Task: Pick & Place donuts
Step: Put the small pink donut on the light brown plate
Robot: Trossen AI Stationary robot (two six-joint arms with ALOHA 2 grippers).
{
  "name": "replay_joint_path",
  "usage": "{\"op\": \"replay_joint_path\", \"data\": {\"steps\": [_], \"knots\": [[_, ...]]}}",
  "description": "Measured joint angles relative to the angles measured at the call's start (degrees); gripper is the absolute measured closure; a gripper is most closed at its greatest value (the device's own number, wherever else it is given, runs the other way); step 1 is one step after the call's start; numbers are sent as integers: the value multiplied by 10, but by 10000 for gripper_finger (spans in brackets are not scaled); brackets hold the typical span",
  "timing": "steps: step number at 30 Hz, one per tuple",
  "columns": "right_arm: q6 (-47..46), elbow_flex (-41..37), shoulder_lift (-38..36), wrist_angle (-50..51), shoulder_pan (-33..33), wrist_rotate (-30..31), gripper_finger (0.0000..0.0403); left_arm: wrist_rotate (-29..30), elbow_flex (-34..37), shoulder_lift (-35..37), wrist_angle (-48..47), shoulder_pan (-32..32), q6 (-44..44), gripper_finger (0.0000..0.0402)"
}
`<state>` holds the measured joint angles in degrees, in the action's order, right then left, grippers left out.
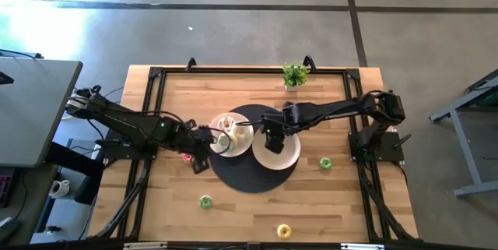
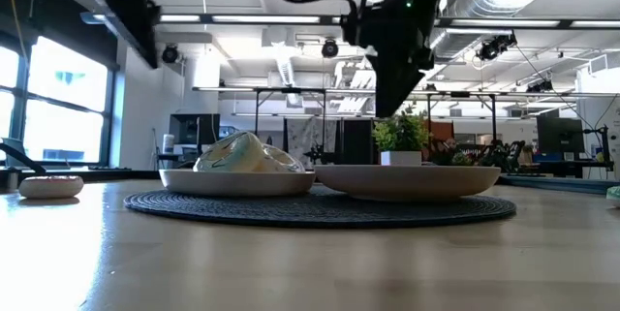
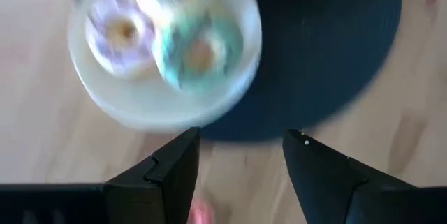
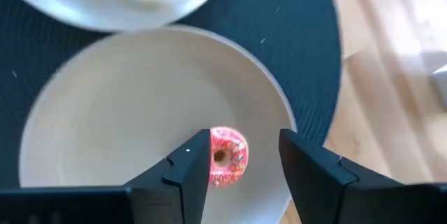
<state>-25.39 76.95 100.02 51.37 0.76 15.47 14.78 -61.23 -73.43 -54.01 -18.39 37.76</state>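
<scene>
Both grippers, left (image 3: 241,158) and right (image 4: 241,158), hover (fingers parted)

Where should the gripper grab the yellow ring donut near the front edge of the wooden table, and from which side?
The yellow ring donut seems to lie flat with bare wood around it, hole facing up. Come straight down from above, fingers spanning the ring across its outer edges. Nothing crowds it on the wooden table, so any approach angle should work.

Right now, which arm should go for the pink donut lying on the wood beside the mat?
Left, probably. The left gripper hangs open near the mat's left edge, with the pink donut just below it. The right gripper is open over the right plate, above a red donut.
</scene>
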Motion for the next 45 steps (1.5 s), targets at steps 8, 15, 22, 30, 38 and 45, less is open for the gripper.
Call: {"op": "replay_joint_path", "data": {"steps": [8,15,22,30,38,45], "knots": [[-2,0,-7,-10,19,7,241,-23,40,0,-142,0,122,200],[-1,0,-6,-19,33,10,238,-87,168,0,-1,0,196,200],[-1,0,-6,-28,34,9,237,-93,230,0,76,0,197,200],[-1,0,-6,-28,34,25,239,-85,258,-11,119,0,208,200],[-1,0,-5,-28,34,24,240,-89,270,-25,146,0,210,223],[5,0,-5,-31,34,20,247,-89,270,-26,144,0,212,313]]}}
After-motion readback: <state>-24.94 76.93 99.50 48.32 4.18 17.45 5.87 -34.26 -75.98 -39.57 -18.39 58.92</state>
